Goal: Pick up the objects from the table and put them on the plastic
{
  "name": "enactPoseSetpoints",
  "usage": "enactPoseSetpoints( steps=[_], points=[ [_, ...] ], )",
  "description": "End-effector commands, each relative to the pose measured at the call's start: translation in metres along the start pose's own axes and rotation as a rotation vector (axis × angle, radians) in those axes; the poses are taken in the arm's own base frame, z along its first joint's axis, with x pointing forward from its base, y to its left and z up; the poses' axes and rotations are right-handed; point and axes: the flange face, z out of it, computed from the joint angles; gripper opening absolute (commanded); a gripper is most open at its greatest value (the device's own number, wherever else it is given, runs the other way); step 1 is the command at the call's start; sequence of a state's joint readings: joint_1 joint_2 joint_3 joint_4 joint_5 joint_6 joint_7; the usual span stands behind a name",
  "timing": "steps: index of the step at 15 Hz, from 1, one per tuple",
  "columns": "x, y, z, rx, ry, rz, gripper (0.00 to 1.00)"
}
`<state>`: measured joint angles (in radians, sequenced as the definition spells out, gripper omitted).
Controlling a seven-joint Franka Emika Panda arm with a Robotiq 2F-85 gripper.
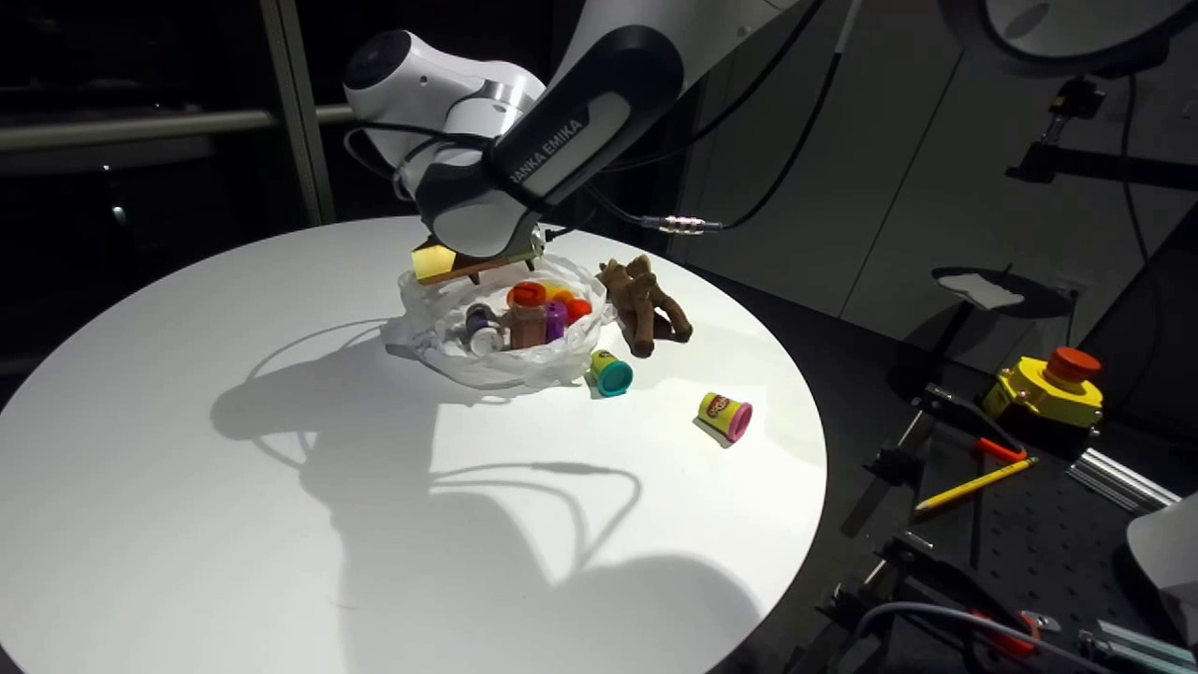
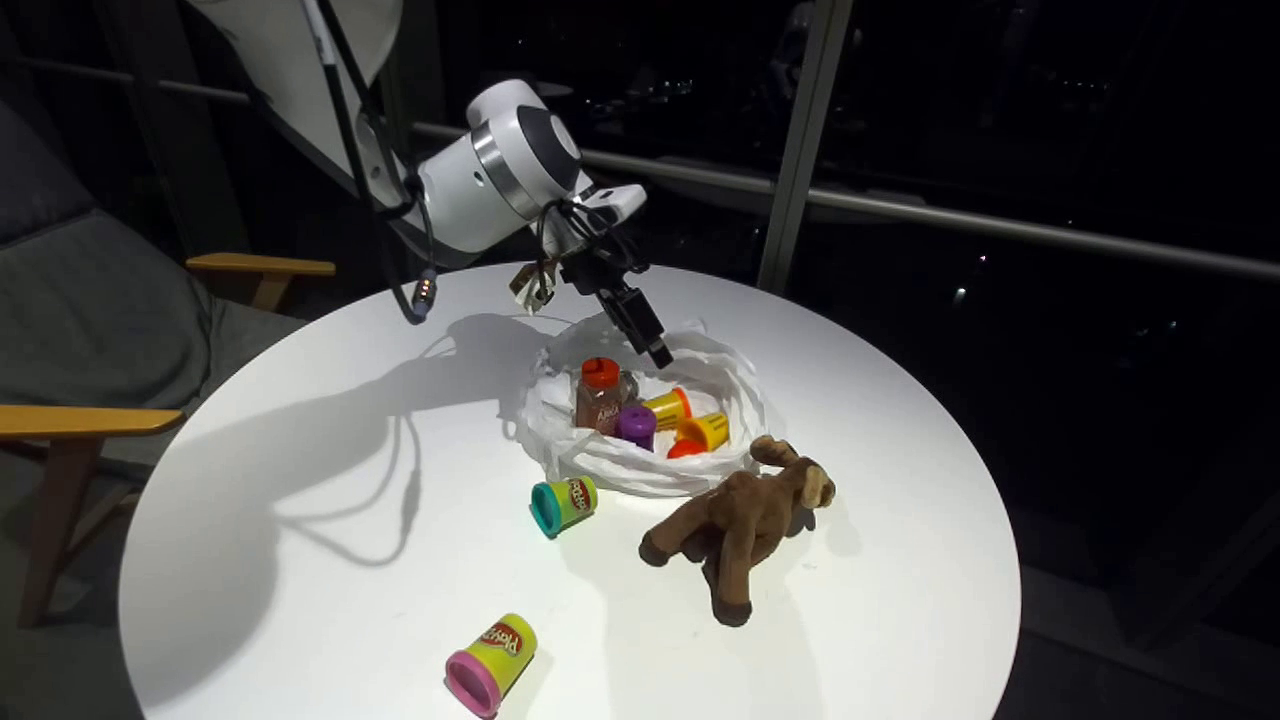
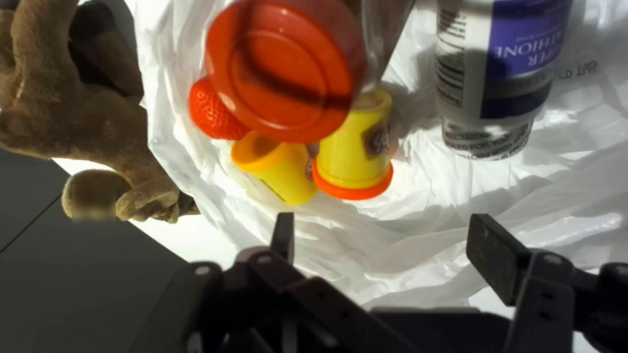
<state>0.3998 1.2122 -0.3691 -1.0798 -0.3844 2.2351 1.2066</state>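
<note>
Jaws wide, nothing between; my gripper (image 3: 382,233) hangs over the bag (image 2: 620,470), jar (image 2: 599,402) inside it. Step, I judge: a release. Plush (image 2: 742,515) beside the bag, contact unclear; teal-lidded tub (image 2: 565,504) near it, pink-lidded tub (image 2: 493,662) well apart. Next: rise clear, take one.

A red-lidded jar (image 2: 599,398) stands in wrinkled white plastic (image 2: 620,474), brown plush (image 2: 745,515) beside.

I see the white arm (image 2: 460,200) bent above its gripper (image 3: 385,240), which slants downward, the two dark fingers (image 3: 495,260) spread well apart.
</note>
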Motion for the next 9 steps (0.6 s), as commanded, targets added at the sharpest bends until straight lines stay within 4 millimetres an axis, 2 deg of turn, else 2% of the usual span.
enactPoseSetpoints(
  steps=[1,3,5,9],
  points=[
    [0.016,0.006,-0.011,0.014,0.006,0.019,1.00],
    [0.018,0.012,-0.022,0.046,-0.027,0.021,1.00],
    [0.012,0.019,-0.049,0.132,-0.108,-0.050,1.00],
    [-0.001,0.033,-0.102,0.221,-0.159,-0.227,1.00]
  ],
)
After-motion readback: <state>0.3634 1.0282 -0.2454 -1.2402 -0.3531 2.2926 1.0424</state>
